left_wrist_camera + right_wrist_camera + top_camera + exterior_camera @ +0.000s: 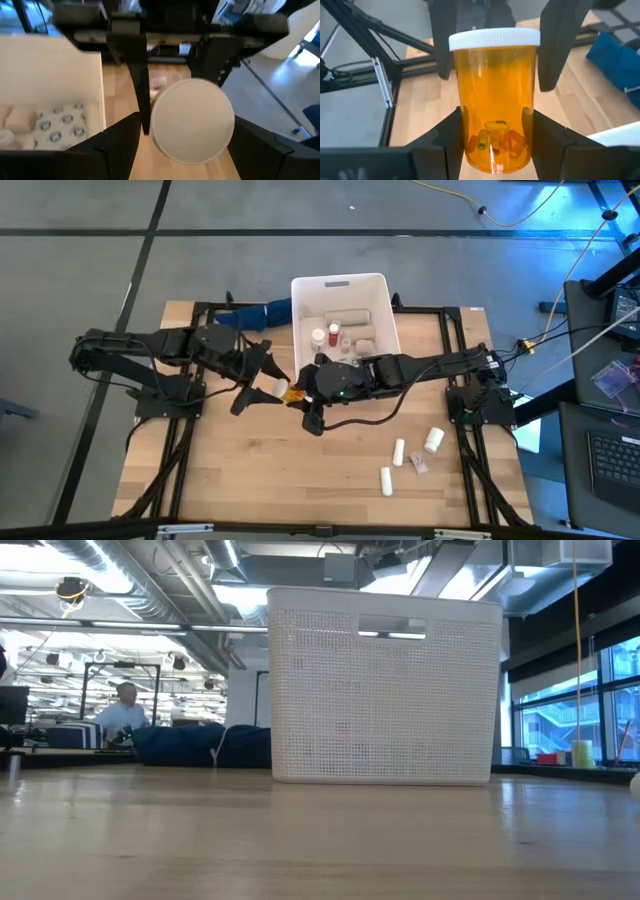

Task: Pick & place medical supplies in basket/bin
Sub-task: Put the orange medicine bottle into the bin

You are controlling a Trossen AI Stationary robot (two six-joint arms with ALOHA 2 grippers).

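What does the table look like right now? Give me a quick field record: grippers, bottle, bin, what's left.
right gripper: shut on the orange pill bottle, beside the bin's near end
left gripper: fingers either side of the bottle's white cap, facing the right gripper
handover: both grippers at the bottle, above the table
bin: white, holds beige rolls and small bottles
left on table: white items near the right arm's base
blue cloth: beside the bin
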